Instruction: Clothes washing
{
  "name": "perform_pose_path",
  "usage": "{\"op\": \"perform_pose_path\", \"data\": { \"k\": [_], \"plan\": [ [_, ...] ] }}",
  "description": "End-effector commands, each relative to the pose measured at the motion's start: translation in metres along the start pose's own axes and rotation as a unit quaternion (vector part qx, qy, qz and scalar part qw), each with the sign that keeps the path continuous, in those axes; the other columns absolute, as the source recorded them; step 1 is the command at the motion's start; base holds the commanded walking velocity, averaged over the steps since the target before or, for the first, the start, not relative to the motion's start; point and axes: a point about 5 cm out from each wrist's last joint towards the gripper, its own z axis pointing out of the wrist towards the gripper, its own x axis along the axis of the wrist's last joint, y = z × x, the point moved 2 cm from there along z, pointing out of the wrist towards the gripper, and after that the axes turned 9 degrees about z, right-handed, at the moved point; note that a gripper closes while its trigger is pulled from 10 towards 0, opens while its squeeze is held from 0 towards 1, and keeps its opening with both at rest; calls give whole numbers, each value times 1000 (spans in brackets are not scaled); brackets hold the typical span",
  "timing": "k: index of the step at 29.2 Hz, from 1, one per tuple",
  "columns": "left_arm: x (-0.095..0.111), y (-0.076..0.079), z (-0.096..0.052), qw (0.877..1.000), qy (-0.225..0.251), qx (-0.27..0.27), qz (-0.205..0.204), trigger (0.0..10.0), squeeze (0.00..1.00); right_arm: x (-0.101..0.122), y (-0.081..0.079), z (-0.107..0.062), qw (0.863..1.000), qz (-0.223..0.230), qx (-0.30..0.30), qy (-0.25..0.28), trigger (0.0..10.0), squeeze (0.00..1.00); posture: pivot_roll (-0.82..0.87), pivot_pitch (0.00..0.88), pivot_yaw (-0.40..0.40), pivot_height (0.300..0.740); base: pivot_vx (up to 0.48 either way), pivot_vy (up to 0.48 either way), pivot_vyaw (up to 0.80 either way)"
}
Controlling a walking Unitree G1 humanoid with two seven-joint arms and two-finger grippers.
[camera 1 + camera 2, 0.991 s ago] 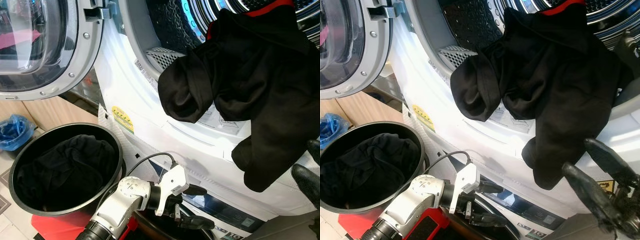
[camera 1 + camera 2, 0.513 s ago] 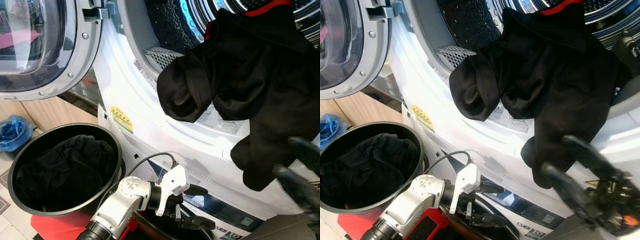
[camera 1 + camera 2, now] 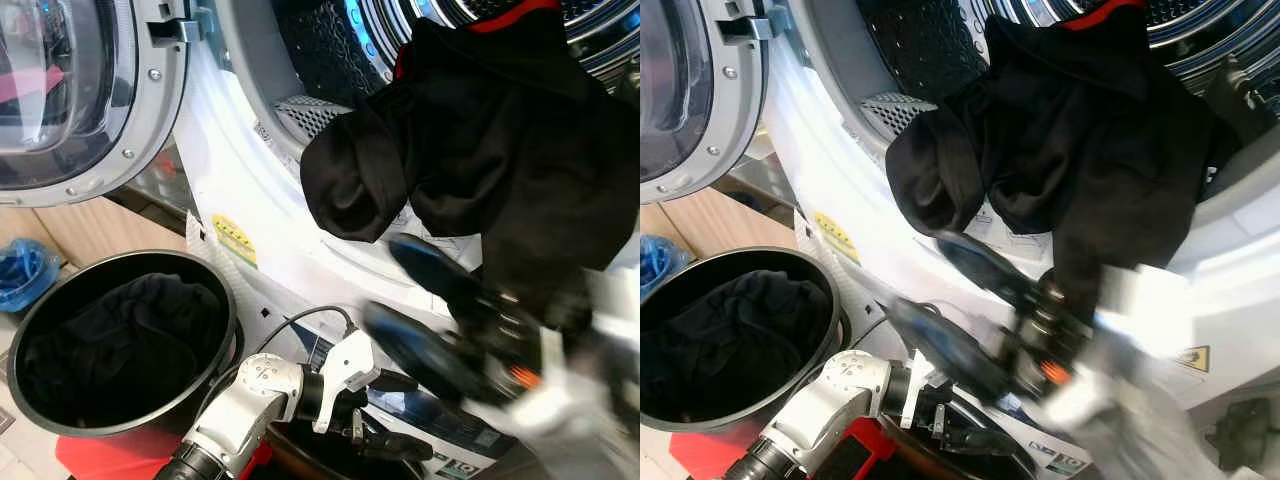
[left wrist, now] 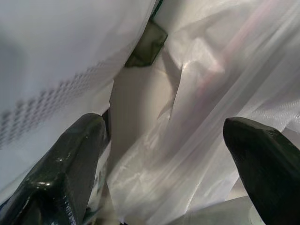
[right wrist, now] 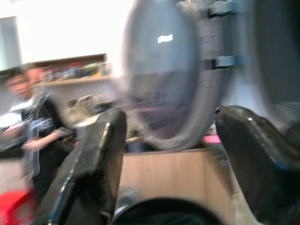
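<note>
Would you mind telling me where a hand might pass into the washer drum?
The free gap is the drum mouth left of the black garment, beside the open door. The right side is crowded: cloth drapes over the rim, with the right tool open beneath. The bucket holds dark clothes.

Bright even light; right end effector (image 3: 420, 300) motion-blurred; right wrist view smeared; drum rim glare.

The right gripper (image 3: 420, 300) is motion-blurred, and the washer door (image 3: 70, 100) is cut off by the edge.
</note>
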Motion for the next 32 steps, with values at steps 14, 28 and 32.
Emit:
{"op": "perform_pose_path", "data": {
  "k": [14,28,32],
  "plan": [
    [-29,3,-5,999,-30,21,-32,10000,0,-34,-2,77,998,-43,30,-42,10000,0,-33,166,-64,740,0,0,0],
    [-28,8,-3,999,-25,7,-26,10000,0,-21,-29,-30,997,20,37,-65,10000,0,-58,174,-71,740,0,0,0],
    [-30,10,-1,999,-27,0,-26,10000,0,-31,-51,-59,990,76,36,-115,10000,0,-68,170,-76,740,0,0,0]
  ]
}}
